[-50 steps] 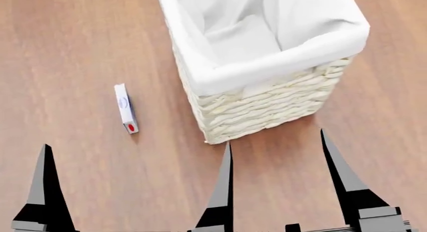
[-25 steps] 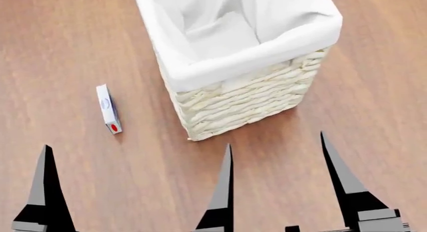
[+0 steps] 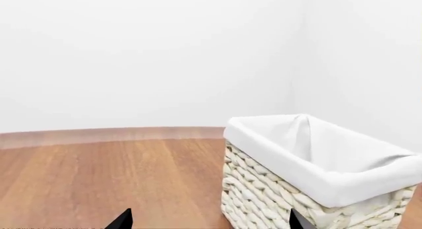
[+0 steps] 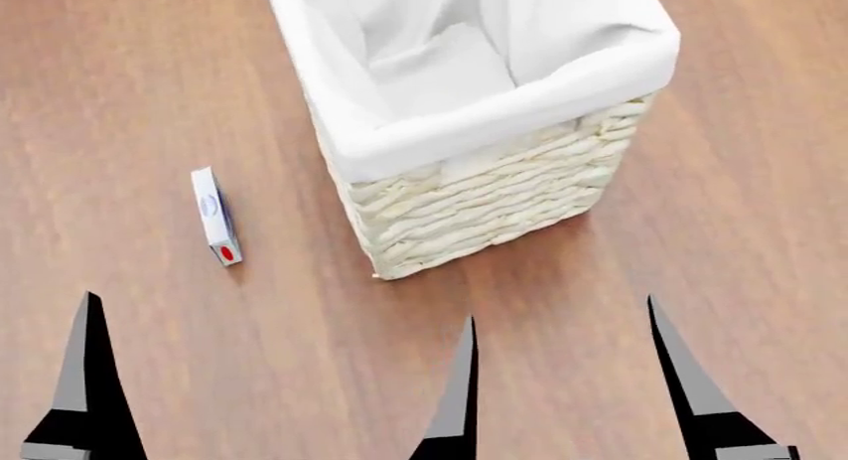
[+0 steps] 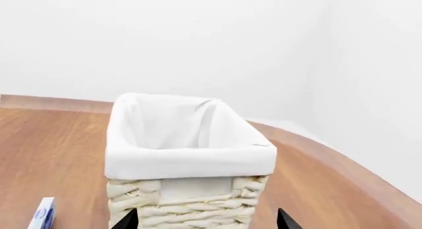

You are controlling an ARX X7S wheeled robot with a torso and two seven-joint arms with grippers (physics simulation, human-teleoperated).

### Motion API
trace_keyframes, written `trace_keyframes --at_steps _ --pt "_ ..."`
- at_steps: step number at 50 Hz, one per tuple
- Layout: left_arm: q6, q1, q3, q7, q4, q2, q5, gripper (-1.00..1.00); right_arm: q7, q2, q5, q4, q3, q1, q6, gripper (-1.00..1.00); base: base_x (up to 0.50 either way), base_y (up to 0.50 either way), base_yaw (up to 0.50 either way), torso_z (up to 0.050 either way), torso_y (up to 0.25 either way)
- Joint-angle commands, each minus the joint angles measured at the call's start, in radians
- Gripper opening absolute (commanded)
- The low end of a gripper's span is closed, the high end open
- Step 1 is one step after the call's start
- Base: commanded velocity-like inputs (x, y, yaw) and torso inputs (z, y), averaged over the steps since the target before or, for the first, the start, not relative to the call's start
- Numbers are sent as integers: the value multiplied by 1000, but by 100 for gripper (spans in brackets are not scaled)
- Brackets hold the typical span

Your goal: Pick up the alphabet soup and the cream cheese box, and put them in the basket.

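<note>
Both end effectors sit lower in the head view than half a second ago, their dark fingers drawn back toward the near side, while the basket and the cream cheese box lie where they did. The left end effector [image 4: 272, 381] shows only one finger in the head view, near the left margin; the right end effector [image 4: 689, 390] shows two fingers there, one near the middle and one to the right, and its wrist view shows two tips [image 5: 207, 221] spread wide with nothing between them. Neither holds anything.

The basket [image 4: 491, 197] stands upright on the wooden table [image 4: 133, 73], its white cloth lining [image 4: 530, 97] folded over the rim. Its far end is cut off by the top of the head view, and the folds hide the bottom, so what lies inside cannot be told. The cream cheese box [image 4: 213, 218] stands on a narrow side on bare wood, apart from the basket on the left arm's side, its red-dot end nearer the robot. In the right wrist view only a corner of it [image 5: 42, 215] shows.

Open wood lies between the fingers and both things. The table's far edge meets plain white walls [image 3: 151, 56] in the wrist views. No soup can is in view.
</note>
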Motion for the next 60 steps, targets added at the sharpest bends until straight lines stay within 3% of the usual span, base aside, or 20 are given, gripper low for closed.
trace_keyframes --at_steps 1,12,17,21,37,60 --pt "7 1 1 -1 -2 -1 -6 100 23 15 44 -36 14 -87 19 100 0 0 0 0 0" --pt "19 6 -4 -3 -6 -4 -11 100 51 37 105 -46 33 -161 47 100 0 0 0 0 0" --pt "22 8 8 0 -11 -2 -7 100 246 205 278 -47 -39 -145 -30 100 0 0 0 0 0" --pt "25 8 6 0 -14 -3 -9 100 296 250 343 -44 -61 -146 -57 100 0 0 0 0 0" --pt "28 4 11 0 -21 -6 -16 100 319 285 477 -6 -10 -287 -121 100 0 0 0 0 0" --pt "52 25 5 -4 -24 -15 -20 100 354 318 498 9 -6 -386 -161 100 0 0 0 0 0"
